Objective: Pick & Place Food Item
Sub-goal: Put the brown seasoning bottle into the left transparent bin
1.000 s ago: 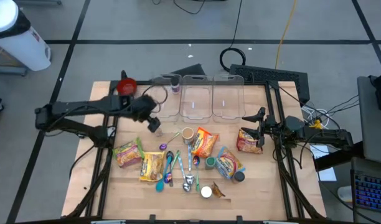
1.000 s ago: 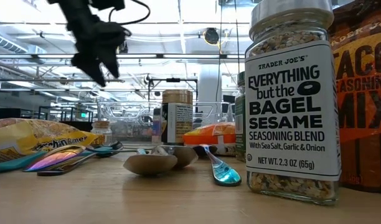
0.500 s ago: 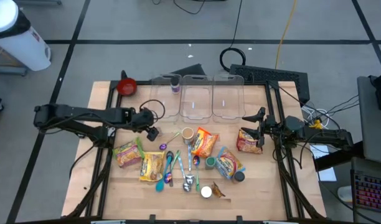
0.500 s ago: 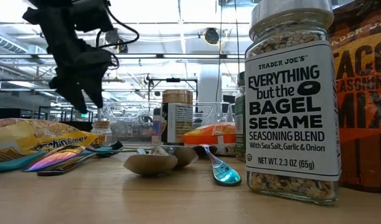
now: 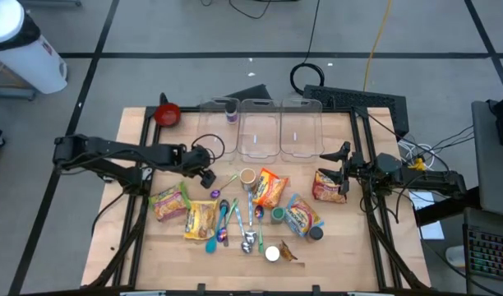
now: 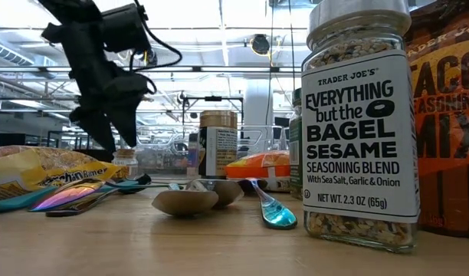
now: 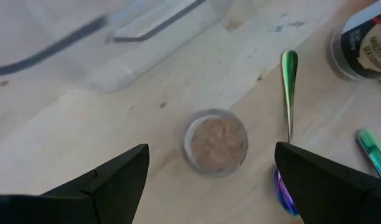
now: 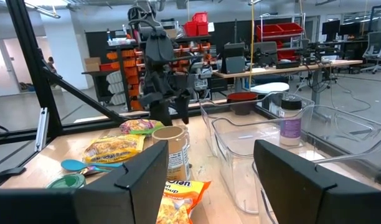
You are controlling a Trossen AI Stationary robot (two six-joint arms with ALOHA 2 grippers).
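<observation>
Low view: seasoning jar in foreground, one gripper at upper left.

The seasoning jar point(image 6: 357, 123) stands upright at right, labelled "Everything but the Bagel Sesame". An orange packet point(image 6: 453, 115) is at the right edge. At centre lie a wooden spoon point(image 6: 185, 202) and a blue spoon point(image 6: 271, 208). The left gripper point(image 6: 112, 138), fingers apart, hangs above a noodle packet point(image 6: 35, 170) at left.

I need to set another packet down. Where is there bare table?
Bare wood lies along the near edge of the table and left of the ramen packet. The centre around the spoons is crowded.
</observation>
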